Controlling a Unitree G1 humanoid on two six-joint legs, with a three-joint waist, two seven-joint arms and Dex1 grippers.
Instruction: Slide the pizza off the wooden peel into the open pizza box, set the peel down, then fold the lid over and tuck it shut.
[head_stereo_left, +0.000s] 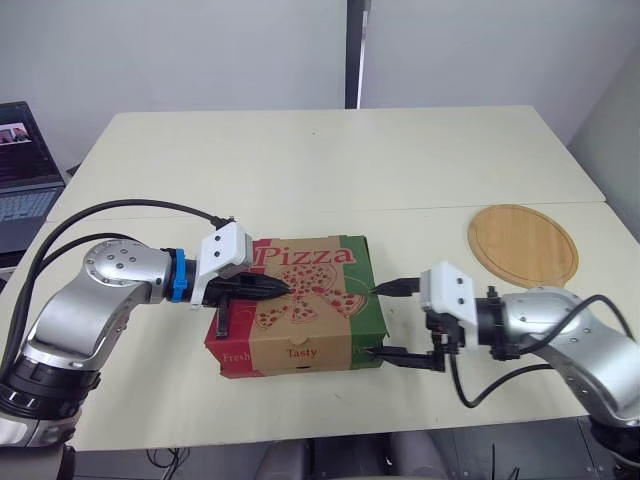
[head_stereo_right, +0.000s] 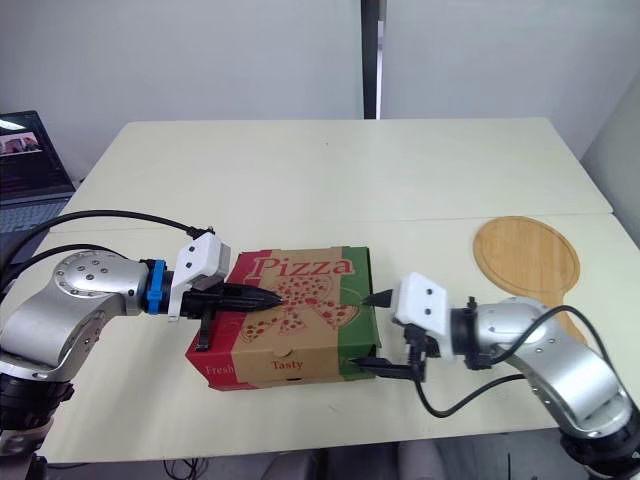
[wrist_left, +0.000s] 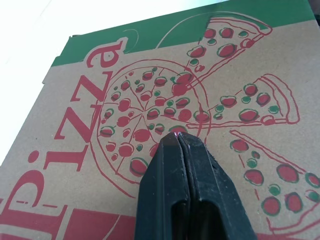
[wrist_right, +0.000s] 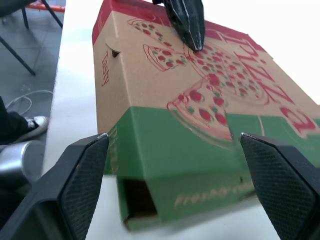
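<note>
Your right gripper (head_stereo_left: 373, 320) is nearest, fingers spread wide, 1 above and 1 below, at the green side of the pizza box (head_stereo_left: 300, 350). Your left gripper (head_stereo_left: 280, 289) has its 2 fingers pinched together on nothing, tips on the printed lid. The box sits at the table's (head_stereo_left: 330, 160) near edge, lid folded down; the wooden peel (head_stereo_left: 522, 245) lies bare, well apart to the right. You look to be at the tuck: a dark gap (wrist_right: 136, 199) shows at the green side's lower corner, so press it in while holding the lid flat.
</note>
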